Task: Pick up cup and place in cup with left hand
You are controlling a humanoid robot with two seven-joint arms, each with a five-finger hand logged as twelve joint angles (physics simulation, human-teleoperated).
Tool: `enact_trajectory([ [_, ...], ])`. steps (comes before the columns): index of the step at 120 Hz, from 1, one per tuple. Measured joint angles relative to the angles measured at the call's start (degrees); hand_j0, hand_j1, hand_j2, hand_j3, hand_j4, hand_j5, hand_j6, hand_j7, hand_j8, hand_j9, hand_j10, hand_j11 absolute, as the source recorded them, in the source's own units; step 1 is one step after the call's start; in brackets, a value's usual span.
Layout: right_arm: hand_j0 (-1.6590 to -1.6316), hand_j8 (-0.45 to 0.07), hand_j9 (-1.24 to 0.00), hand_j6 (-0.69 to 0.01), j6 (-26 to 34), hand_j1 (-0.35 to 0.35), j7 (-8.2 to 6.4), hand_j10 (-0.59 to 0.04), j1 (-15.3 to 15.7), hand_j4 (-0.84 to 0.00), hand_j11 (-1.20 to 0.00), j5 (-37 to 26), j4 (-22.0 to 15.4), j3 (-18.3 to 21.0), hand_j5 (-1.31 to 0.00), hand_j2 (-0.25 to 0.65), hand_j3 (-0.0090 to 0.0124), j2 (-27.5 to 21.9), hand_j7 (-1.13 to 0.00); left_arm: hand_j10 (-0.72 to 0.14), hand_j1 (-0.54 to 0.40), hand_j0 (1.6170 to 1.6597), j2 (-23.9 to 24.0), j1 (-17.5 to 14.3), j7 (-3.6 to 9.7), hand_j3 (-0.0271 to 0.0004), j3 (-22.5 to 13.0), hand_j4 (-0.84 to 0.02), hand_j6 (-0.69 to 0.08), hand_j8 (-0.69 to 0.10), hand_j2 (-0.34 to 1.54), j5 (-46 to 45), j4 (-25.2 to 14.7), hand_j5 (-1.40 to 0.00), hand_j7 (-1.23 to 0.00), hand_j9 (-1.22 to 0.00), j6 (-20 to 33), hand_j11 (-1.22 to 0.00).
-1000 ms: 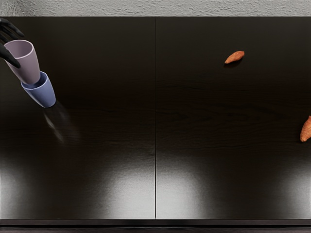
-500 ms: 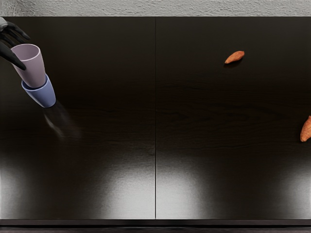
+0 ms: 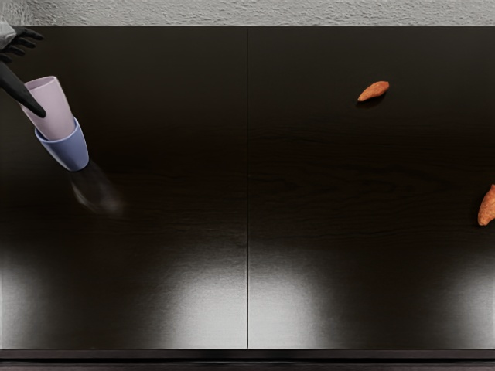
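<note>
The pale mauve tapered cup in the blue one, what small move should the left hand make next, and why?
Probably ease the left hand away toward the left edge, keeping its thumb from nudging the mauve cup: that cup's base is inside the blue tapered cup, and the fingers are spread, so a grip no longer seems needed.

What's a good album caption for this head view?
Open left hand at a pink cup nested in a blue cup, with two orange tubers.

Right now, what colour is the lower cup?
Blue, a soft periwinkle shade; the lower cup shows best in the head view.
</note>
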State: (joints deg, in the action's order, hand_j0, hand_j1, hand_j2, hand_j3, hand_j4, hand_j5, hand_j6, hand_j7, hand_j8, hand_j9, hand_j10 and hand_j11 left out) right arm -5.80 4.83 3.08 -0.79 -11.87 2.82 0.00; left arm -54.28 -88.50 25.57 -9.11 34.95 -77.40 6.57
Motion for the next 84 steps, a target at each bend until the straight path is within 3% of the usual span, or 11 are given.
enact_trajectory([
  [13,-1.6581,-0.017,-0.02,-0.017,0.00,-0.329,0.00,-0.017,0.00,-0.017,-0.02,0.00,0.00,0.00,-0.02,-0.003,0.0000,0.00,-0.02,-0.103,0.236,1.6580,0.13,-0.08,-0.05,0.0000,0.57,-0.104,-0.102,-0.104,0.03,-0.25,-1.16,-0.13,-0.13,-0.13,-0.86,-0.13],
  [35,-1.6581,-0.017,-0.02,-0.017,0.00,-0.329,0.00,-0.017,0.00,-0.017,-0.02,0.00,0.00,0.02,-0.02,-0.003,0.0000,0.00,-0.02,-0.065,0.280,1.6580,0.14,0.03,-0.22,0.0000,3.63,-0.066,-0.066,-0.067,0.02,-1.85,-5.12,-0.08,-0.08,-0.08,-7.20,-0.08],
  [46,-1.6581,-0.017,-0.02,-0.017,0.00,-0.329,0.00,-0.017,0.00,-0.017,-0.02,0.00,0.00,0.01,-0.02,-0.003,0.0000,0.00,-0.02,-0.056,0.291,1.6580,0.14,0.39,-4.30,0.0000,4.86,-0.056,-0.057,-0.057,0.01,-7.89,-5.90,-0.07,-0.07,-0.07,-10.24,-0.07],
  [55,-1.6581,-0.017,-0.02,-0.017,0.00,-0.329,0.00,-0.017,0.00,-0.017,-0.02,0.00,0.00,0.01,-0.02,-0.003,0.0000,0.00,-0.02,-0.047,0.301,1.6580,0.05,0.99,-6.29,0.0000,6.08,-0.048,-0.048,-0.048,0.01,-11.66,-6.19,-0.06,-0.06,-0.06,-12.47,-0.06],
  [68,-1.6581,-0.017,-0.02,-0.017,0.00,-0.329,0.00,-0.017,0.00,-0.017,-0.02,0.00,0.00,0.01,-0.02,-0.003,0.0000,0.00,-0.02,-0.032,0.318,1.6580,0.00,1.49,-7.45,0.0000,8.32,-0.032,-0.033,-0.033,0.01,-13.85,-6.19,-0.04,-0.04,-0.04,-20.87,-0.04],
  [84,-1.6581,-0.017,-0.02,-0.017,0.00,-0.329,0.00,-0.017,0.00,-0.017,-0.02,0.00,0.00,0.00,-0.02,-0.003,0.0000,0.00,-0.02,-0.020,0.330,1.6580,0.13,1.55,-7.81,0.0000,9.76,-0.021,-0.022,-0.022,0.00,-14.72,-6.24,-0.02,-0.02,-0.02,-24.86,-0.02],
])
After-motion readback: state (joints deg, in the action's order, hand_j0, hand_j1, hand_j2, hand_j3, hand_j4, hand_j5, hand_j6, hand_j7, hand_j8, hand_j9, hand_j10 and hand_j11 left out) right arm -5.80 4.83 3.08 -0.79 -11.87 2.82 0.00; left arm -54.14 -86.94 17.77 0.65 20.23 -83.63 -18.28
